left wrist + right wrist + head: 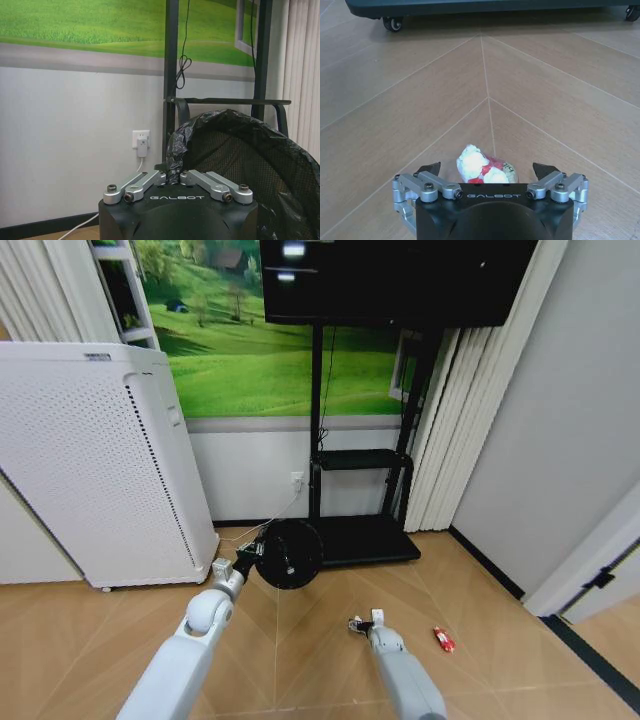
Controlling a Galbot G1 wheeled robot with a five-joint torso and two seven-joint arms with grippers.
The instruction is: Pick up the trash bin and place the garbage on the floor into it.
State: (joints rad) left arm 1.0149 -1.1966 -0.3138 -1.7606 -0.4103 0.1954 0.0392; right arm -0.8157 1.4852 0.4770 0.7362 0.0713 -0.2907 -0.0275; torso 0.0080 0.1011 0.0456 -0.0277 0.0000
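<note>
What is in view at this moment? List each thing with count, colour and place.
trash bin: one, black mesh with a black liner, held up at its rim beside the cabinet
crumpled wrapper: one, white-red, on the floor between the right fingers
small packet: one, red, on the floor right of the right gripper
floor: tan herringbone parquet
cabinet: one, white perforated, left
TV stand: one, black, wheeled, at the wall
wall socket: one, white, plug in
left gripper: shut on the bin's lined rim
right gripper: open, low over the wrapper
</note>
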